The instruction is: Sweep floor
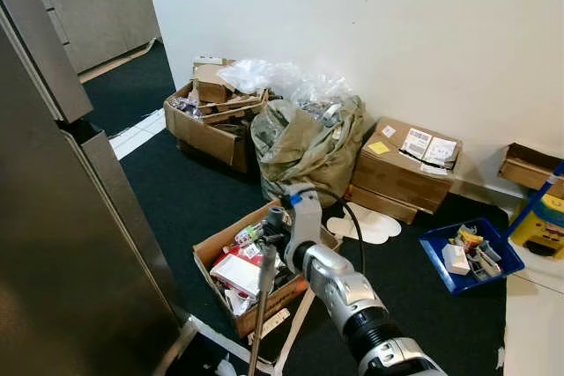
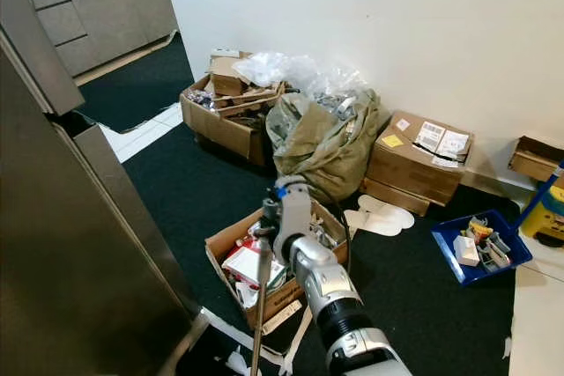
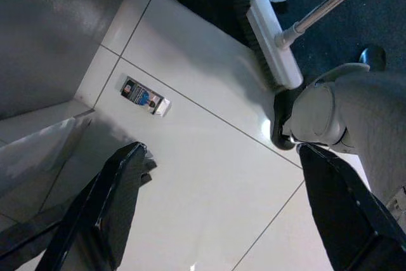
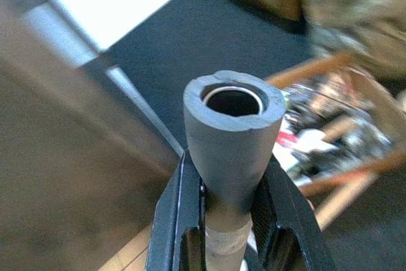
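Two black fingers of the right gripper (image 4: 235, 220) clamp the grey-capped metal broom handle (image 1: 261, 305), its white brush head (image 3: 273, 39) cut off below, while the left gripper (image 3: 235, 207) hangs spread apart.

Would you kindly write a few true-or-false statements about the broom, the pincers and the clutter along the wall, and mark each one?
1. The right pincer is shut on the broom handle. True.
2. The left pincer grips the broom head. False: it is open above the white tile floor, holding nothing.
3. The blue tray sits on top of the sealed cardboard box. False: it lies on the dark carpet, apart from the box.
4. A small packet lies on the tile floor. True.
5. The olive-green sack stands between two cardboard boxes by the wall. True.
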Robot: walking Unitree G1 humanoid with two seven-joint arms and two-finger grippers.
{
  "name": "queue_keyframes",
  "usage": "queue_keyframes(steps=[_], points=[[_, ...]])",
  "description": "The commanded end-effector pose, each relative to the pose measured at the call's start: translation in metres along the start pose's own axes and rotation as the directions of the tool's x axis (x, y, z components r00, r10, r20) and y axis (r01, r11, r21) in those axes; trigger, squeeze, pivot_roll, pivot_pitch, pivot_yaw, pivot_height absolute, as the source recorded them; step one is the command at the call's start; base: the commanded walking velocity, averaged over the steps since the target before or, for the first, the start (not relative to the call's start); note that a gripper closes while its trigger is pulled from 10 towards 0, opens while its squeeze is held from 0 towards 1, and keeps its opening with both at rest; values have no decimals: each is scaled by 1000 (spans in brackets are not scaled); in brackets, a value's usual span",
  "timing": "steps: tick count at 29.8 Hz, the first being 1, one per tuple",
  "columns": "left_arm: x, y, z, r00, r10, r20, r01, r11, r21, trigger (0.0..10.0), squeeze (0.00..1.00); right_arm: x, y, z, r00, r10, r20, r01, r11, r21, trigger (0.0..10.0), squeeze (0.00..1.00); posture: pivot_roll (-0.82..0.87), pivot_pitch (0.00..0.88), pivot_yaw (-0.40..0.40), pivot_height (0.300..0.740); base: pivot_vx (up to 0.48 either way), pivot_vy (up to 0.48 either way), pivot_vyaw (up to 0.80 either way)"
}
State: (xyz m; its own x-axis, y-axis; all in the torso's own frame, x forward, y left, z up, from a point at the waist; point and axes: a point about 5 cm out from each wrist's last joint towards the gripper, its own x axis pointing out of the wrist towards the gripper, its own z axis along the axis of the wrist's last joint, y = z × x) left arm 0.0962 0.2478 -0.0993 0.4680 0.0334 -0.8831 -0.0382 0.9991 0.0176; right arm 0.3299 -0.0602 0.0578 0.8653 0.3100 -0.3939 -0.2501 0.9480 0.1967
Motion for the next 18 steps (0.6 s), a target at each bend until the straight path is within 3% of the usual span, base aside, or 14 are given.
queue_keyframes(steps=[1,3,6,8,11,14,18], points=[[-1,1,-4,1000,0,-9,0,1000,-1,10000,0,6,25,9,1000,8,27,-8,1000,7,10000,0,6,94,27,740,0,0,0],[-2,2,-5,1000,1,-11,-1,1000,2,10000,0,6,19,9,999,-44,24,44,999,3,10000,0,9,99,28,740,0,0,0],[-3,3,-7,1000,5,-21,-5,1000,11,10000,0,6,5,15,990,-125,64,119,989,87,10000,0,9,109,35,740,0,0,0],[-3,4,-8,1000,6,-24,-6,1000,17,10000,0,6,1,22,981,-153,118,136,981,138,10000,0,10,113,39,740,0,0,0],[-3,4,-8,1000,6,-25,-5,1000,18,10000,0,6,-1,23,978,-162,131,143,979,148,10000,0,10,113,39,740,0,0,0],[-4,5,-8,1000,4,-24,-3,1000,22,10000,0,8,7,34,981,-61,185,7,960,278,10000,0,16,119,43,740,0,0,0],[-4,6,-9,1000,3,-23,-2,1000,24,10000,0,9,18,49,964,16,265,-107,937,332,10000,0,28,134,40,740,0,0,0]])
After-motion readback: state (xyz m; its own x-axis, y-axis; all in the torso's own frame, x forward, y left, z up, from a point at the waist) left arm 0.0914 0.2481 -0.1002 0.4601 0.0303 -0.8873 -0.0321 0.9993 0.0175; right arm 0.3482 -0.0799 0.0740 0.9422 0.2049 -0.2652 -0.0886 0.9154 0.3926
